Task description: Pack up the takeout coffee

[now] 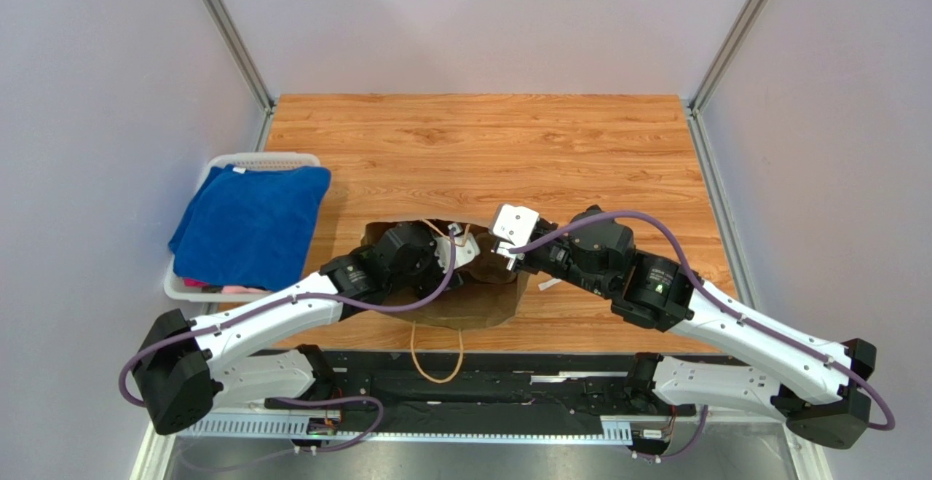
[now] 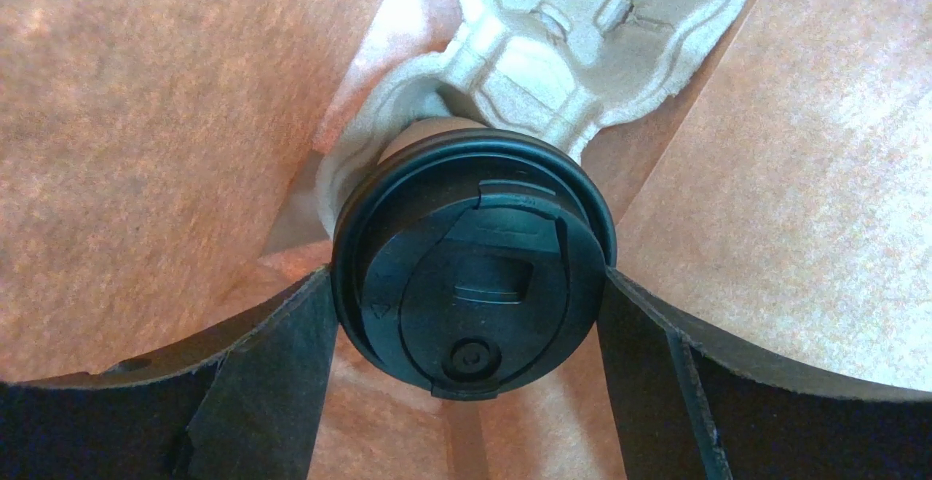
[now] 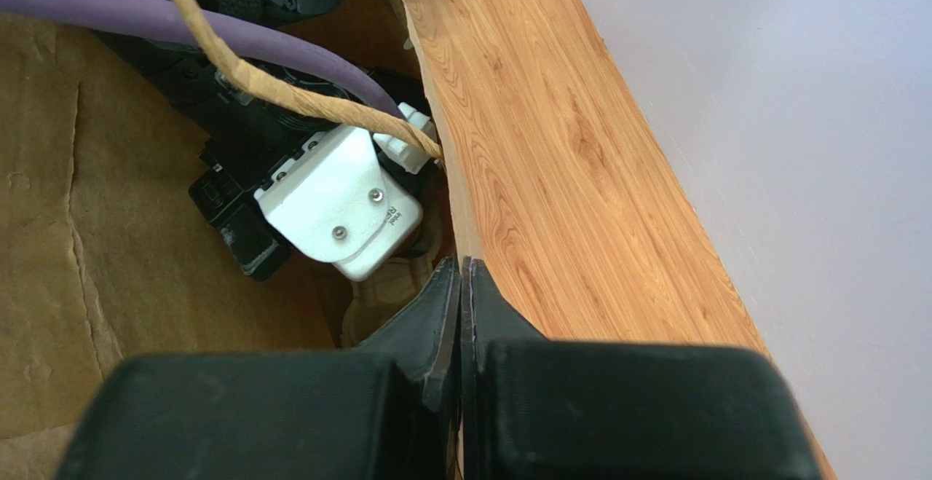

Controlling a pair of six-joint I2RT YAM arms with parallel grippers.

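Left wrist view: takeout coffee [image 2: 476,272] sits inside the paper bag [image 2: 164,120], its black lid [image 2: 481,305] facing my camera and a sliver of kraft cup wall showing above it. The cup is seated in one socket of the moulded pulp cup tray [image 2: 569,32], which lies deeper in the bag. Left gripper [image 2: 465,283]: jaws spread wide, one finger [image 2: 274,382] on each side of the lid, both pressed against its rim. I read that as a hold on the cup.

Right wrist view: right gripper [image 3: 462,283] has its jaws fully together, and the bag's upper edge runs straight into the seam between them, so I take it as pinched there. The bag's twisted paper handle [image 3: 263,81] drapes across the left arm's purple cable [image 3: 164,21] and white camera mount [image 3: 339,201].

Top view: the bag lies at the near middle of the wooden worktop [image 1: 481,141], with both arms meeting over its mouth. A white basket [image 1: 263,159] holding a blue cloth [image 1: 249,223] sits well apart at the left edge.
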